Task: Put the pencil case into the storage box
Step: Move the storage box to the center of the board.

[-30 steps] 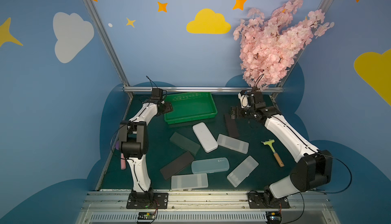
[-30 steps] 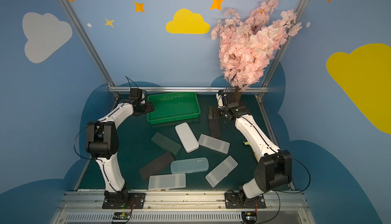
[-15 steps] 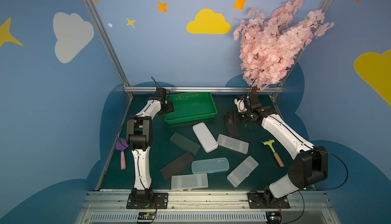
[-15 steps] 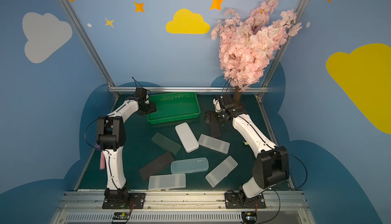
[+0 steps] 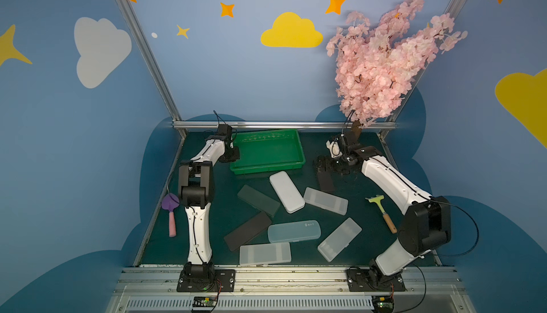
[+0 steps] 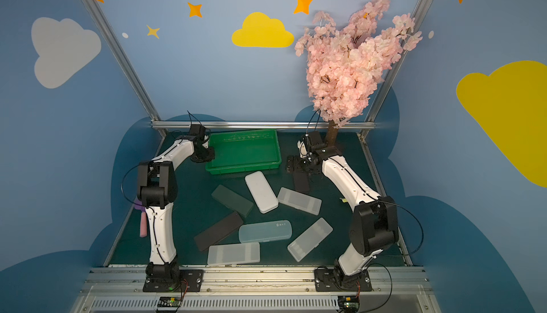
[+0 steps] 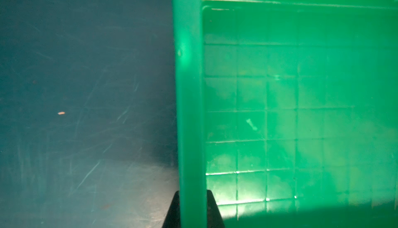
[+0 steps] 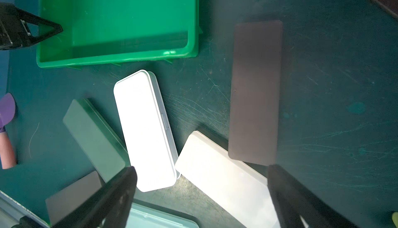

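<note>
The left pincer (image 6: 211, 153) touches the storage box (image 6: 244, 168) rim.

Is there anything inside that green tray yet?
Nothing yet: the storage box shows only its bare gridded floor. The left gripper is shut on its side rim. In both top views its near wall hides a thin strip of floor.

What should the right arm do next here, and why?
Probably lower the right gripper onto the dark case just below it, then close. Its jaws stand wide open and hold nothing, and that case looks like the nearest one. The green box has nothing in it, and the left gripper is clamped on the box's rim, seemingly steadying it.
</note>
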Available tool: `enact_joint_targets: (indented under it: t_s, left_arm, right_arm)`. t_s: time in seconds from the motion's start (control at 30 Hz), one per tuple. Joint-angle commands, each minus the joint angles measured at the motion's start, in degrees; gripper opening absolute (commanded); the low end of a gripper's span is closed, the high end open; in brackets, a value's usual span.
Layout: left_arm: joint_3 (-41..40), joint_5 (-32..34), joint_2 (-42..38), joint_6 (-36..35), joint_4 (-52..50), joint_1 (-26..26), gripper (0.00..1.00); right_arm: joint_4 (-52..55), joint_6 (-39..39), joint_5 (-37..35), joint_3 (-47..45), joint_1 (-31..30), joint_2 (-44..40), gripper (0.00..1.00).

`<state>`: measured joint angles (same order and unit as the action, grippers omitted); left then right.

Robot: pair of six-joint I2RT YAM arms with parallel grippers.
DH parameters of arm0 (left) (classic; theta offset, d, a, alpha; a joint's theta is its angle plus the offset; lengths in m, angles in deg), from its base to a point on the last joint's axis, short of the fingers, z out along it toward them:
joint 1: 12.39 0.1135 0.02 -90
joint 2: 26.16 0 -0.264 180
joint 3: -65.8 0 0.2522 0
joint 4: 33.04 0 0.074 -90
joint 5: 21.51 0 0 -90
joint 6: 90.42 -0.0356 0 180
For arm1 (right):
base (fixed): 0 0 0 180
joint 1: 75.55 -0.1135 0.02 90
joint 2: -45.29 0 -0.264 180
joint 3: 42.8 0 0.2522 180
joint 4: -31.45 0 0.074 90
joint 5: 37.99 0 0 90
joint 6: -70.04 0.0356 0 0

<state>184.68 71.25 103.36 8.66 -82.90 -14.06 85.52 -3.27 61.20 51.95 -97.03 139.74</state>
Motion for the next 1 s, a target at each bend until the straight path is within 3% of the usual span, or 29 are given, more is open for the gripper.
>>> enact_joint_targets:
  t_s: [0.0,0.23,0.37,0.63,0.97]
  left_arm:
    - [-1.7,-0.92,-1.42,-5.01,-1.55,0.62,0.06]
    - [-3.59,-8.78,-3.67,-7.99,-0.48,-0.19,0.04]
    - [-4.39,-9.45,-4.49,-7.09,-0.77,-2.44,0.03]
    - [-8.87,-7.01,-7.63,-2.71,-0.75,-5.95,0.04]
    - [-13.53,-2.39,-11.86,4.43,-0.76,-5.98,0.07]
  right_arm:
    - [3.28,0.88,1.5,2.37,-0.27,0.81,0.98]
    - [3.59,1.38,1.97,0.3,-0.76,-0.64,0.99]
    - [3.62,1.59,1.8,-1.31,-1.11,-1.79,0.98]
    - [4.12,3.01,0.38,-4.67,-1.2,-4.11,0.98]
    - [10.44,1.65,-1.77,-3.7,0.14,-2.15,0.99]
